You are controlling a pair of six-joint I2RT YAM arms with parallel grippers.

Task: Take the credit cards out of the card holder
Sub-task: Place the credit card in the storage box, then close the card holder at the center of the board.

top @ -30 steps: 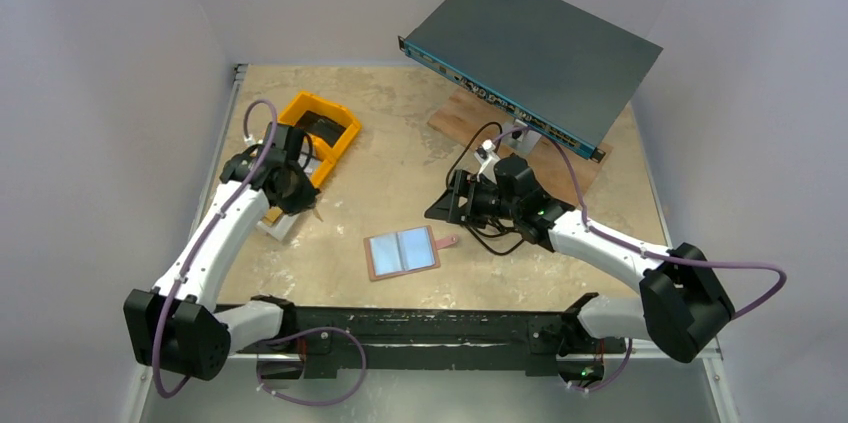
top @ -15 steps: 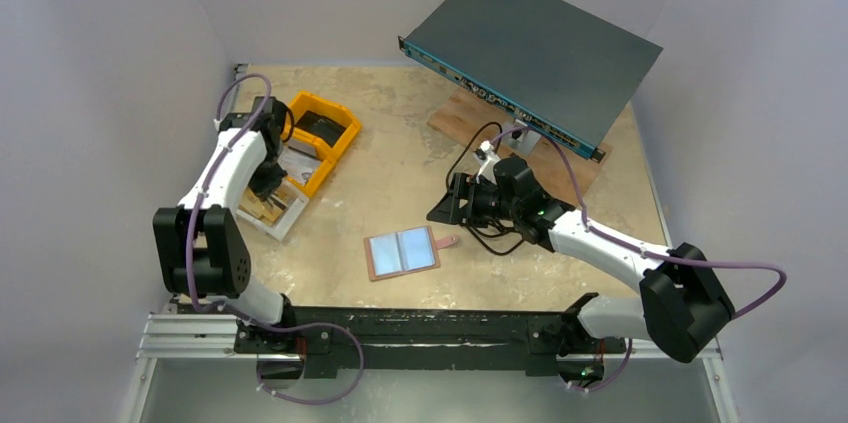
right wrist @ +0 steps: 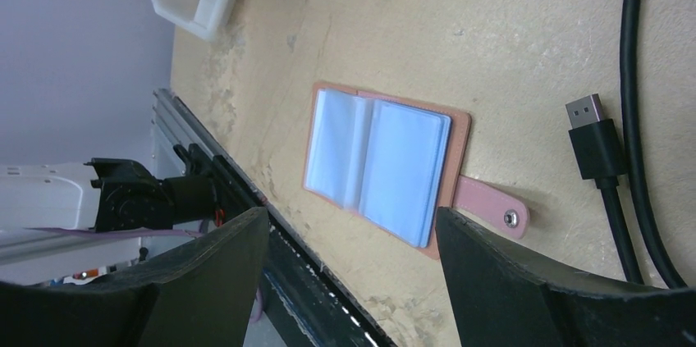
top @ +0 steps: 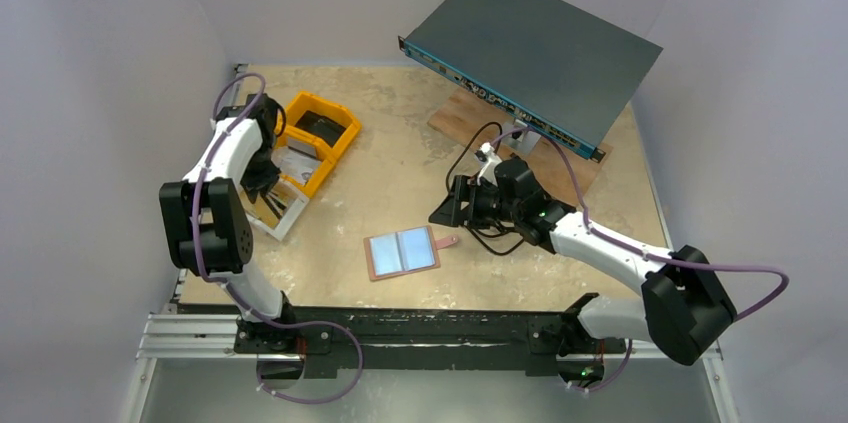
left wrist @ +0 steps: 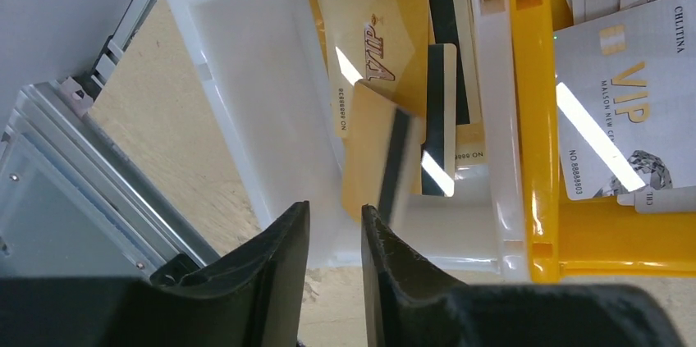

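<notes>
While the single card holder (top: 402, 252) lies open and flat on the table (top: 380, 168), two pale blue-grey leaves facing up, the right gripper (top: 446, 209) hangs just beyond it, jaws wide and empty. Far left, the left gripper (left wrist: 332, 217) stands over one white tray (left wrist: 246, 76) beside a yellow bin (left wrist: 533, 117), fingers a narrow slit apart, gripping nothing; I count at least three gold cards (left wrist: 377, 43) in that tray.

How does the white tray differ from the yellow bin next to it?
The white tray is plain white, the yellow bin bright yellow. The white tray holds gold cards; the yellow bin holds silver cards, one printed VIP. Seen from above, the white tray lies nearer the arm bases than the yellow bin. Both are open-topped, sit side by side and hold cards.
</notes>
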